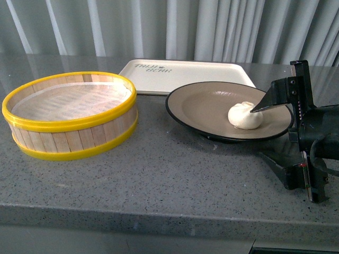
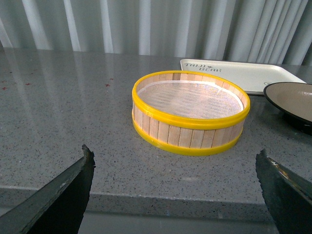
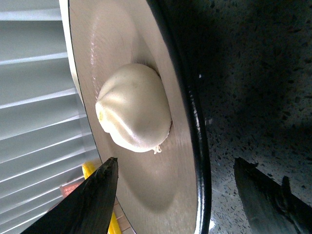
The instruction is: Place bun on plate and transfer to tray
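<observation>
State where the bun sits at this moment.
In the front view the bun lies on the right part of the plate, right of the steamer basket, with the tray behind the plate.

- The front view is taken from low over the near edge of the counter [image 1: 159, 180], facing the pleated curtain [image 1: 212, 26]; the steamer basket [image 1: 69, 114] is seen at frame left, the plate [image 1: 204, 108] at right, the tray [image 1: 201, 74] at upper centre.
- The left wrist view is taken level from the same edge, faced the same way; basket, tray and a slice of the plate are shared with the front view.
- The right wrist view is rolled sideways and held very close to the plate's rim; plate, bun and a bit of the basket are shared with the front view.
</observation>
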`<state>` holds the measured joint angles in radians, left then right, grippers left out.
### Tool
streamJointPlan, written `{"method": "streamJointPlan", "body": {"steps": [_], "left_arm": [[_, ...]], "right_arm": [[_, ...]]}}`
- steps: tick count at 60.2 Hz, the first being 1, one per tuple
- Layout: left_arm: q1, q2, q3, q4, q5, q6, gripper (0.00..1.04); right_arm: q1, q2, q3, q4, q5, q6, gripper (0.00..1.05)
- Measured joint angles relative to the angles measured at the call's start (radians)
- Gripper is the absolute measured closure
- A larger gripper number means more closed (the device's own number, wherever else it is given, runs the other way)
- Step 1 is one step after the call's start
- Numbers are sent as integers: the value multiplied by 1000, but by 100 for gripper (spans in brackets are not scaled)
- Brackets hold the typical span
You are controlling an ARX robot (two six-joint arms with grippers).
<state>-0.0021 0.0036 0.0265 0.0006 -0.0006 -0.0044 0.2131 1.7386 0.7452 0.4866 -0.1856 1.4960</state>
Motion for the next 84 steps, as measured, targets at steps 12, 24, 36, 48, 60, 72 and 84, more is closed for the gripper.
{"method": "streamJointPlan", "body": {"steps": [12, 24, 36, 48, 60, 72, 84], "left_arm": [[0, 0, 0, 0, 0, 0, 7], [0, 0, 0, 0, 0, 0, 7], [0, 0, 0, 0, 0, 0, 7], [0, 0, 0, 0, 0, 0, 7], [0, 0, 0, 0, 0, 0, 7], [0, 0, 0, 0, 0, 0, 7], [0, 0, 0, 0, 0, 0, 7]], "right_arm": [[-4, 14, 0, 5, -9, -1, 71], [-4, 18, 4, 13, -12, -6, 101], [-14, 16, 9, 20, -19, -5, 102], [-26, 4, -14, 51, -26, -29, 102], [-35, -36, -44, 79, -6, -94, 102], [-55, -75, -56, 148, -11, -133, 102], [-99, -106, -38, 196, -79, -110, 102]]}}
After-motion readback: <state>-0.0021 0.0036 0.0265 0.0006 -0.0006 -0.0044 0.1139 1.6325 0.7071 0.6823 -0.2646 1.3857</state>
